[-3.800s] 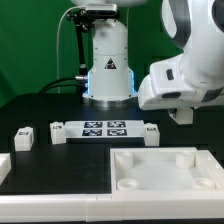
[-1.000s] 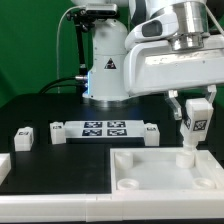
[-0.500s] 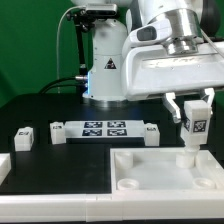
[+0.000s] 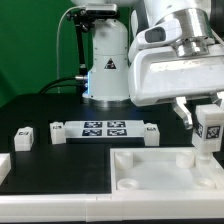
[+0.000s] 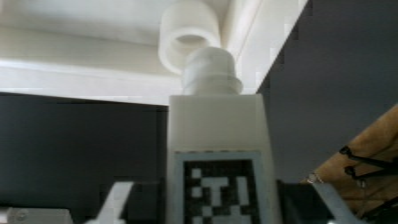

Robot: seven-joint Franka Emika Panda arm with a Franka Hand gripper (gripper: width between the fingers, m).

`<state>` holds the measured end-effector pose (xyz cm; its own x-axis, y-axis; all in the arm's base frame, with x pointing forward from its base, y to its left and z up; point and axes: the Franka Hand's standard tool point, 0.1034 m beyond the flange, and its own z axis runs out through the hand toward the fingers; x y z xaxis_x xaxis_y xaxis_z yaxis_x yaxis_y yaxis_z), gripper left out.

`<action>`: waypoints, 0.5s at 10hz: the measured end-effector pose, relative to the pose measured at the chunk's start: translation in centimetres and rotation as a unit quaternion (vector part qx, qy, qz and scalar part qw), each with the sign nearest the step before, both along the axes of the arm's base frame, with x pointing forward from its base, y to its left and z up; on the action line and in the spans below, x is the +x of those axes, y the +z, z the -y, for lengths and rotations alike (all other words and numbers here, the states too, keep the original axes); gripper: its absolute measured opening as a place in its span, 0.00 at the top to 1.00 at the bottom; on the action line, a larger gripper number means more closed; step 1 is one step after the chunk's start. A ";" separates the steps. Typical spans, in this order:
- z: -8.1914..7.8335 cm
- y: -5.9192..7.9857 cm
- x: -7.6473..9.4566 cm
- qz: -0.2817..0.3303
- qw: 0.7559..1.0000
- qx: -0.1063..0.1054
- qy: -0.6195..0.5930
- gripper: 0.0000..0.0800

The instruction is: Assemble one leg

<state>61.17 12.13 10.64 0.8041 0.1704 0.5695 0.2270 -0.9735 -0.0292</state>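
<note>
1. The gripper is pinching the leg, with its jaws pressed against two opposite sides of the block's upper part. In the wrist view the fingers flank the leg's marker face.
2. The leg's long axis stands close to upright, perhaps leaning slightly. Its narrow round tip points down, away from the gripper.
3. The leg hangs over the near corner of the tray, on the exterior view's right. The tip is still several centimetres above the tray's surface, not touching it.
4. In the wrist view the tip points at a rounded recess in that corner of the tray, directly ahead along the leg's own axis.
5. The coming move looks like a straight push down along that axis, so any lean would need squaring first.
6. The marker board lies beyond the tray's far edge, well apart from the leg.
</note>
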 end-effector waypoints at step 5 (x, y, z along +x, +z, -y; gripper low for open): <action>0.7 -1.4 0.5 -0.004 1.000 0.000 -0.004 0.64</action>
<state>61.67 11.47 9.29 0.8098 0.1642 0.5633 0.2188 -0.9753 -0.0303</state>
